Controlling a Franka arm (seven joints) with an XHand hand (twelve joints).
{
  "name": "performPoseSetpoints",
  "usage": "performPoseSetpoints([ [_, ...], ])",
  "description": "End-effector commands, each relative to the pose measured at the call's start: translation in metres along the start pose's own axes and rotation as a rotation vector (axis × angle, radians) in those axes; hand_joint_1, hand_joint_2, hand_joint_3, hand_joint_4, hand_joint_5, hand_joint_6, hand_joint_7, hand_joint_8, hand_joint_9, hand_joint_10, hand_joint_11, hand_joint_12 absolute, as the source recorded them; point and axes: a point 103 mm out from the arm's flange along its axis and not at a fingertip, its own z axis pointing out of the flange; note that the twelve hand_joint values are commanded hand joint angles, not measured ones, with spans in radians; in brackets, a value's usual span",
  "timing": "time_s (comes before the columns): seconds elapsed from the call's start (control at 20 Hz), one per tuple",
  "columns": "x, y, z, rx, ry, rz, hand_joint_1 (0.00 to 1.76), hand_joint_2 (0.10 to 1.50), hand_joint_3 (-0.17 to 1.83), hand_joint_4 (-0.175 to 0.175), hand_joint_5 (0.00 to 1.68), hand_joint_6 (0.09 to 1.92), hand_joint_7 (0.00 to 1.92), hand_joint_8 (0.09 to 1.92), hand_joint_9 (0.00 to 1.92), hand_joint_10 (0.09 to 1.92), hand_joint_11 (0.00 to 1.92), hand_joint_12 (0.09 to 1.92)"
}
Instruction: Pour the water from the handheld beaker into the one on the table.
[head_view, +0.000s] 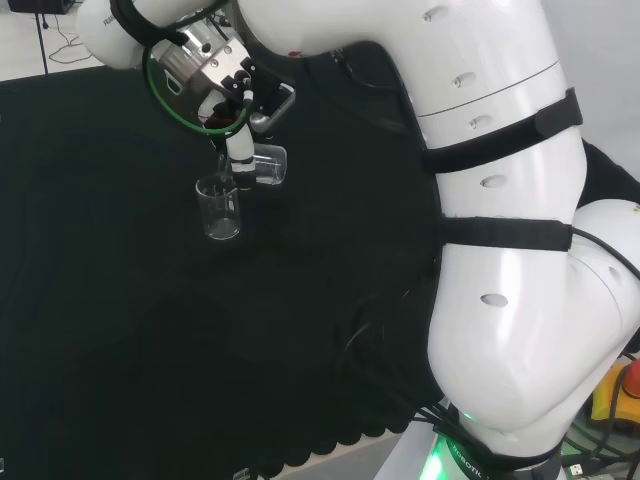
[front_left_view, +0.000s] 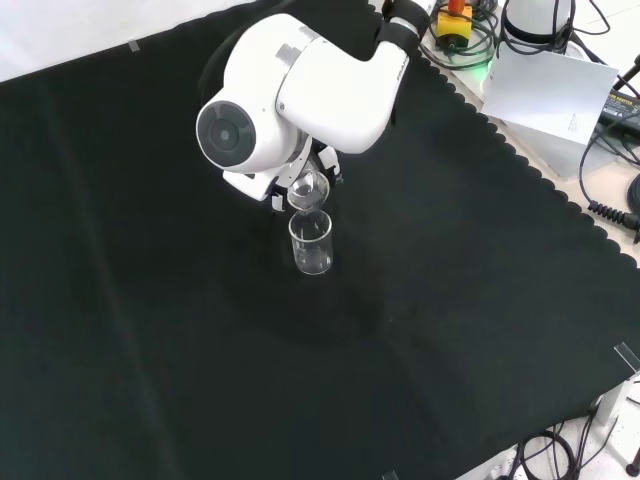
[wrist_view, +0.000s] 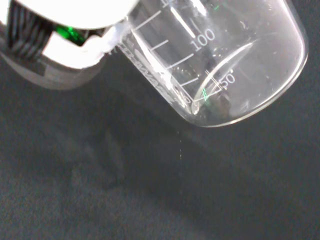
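A clear glass beaker (head_view: 219, 209) stands upright on the black cloth (head_view: 120, 300); the front view shows it (front_left_view: 311, 242) just below the arm's big white link. The hand (head_view: 238, 150) holds a second clear beaker (head_view: 268, 165), tipped on its side with its mouth toward the standing one. In the front view the held beaker (front_left_view: 307, 189) hangs right above the standing beaker's rim. In the wrist view the held beaker (wrist_view: 220, 65) is close, with white graduation marks; I cannot tell how much water is in it. The fingers (head_view: 243, 162) are curled round it.
The arm's white links (head_view: 500, 230) rise at the right of the head view. A white link with a round grey cap (front_left_view: 235, 135) stands above the beakers in the front view. Cables, a white sheet (front_left_view: 545, 90) and equipment lie beyond the cloth's scalloped edge.
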Motion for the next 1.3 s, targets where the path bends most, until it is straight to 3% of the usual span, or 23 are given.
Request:
performPoseSetpoints([
  [0.05, -0.0019, -0.0012, 0.0001, 0.001, -0.017, 0.010, 1.12, 0.74, 0.49, 0.175, 1.28, 0.60, 1.71, 0.09, 1.57, 0.09, 1.12, 0.89],
  [1.3, 0.0042, -0.0010, -0.0095, 0.065, -0.091, 0.053, 1.12, 0.74, 0.51, 0.175, 1.28, 0.61, 1.71, 0.09, 1.57, 0.09, 1.13, 0.88],
])
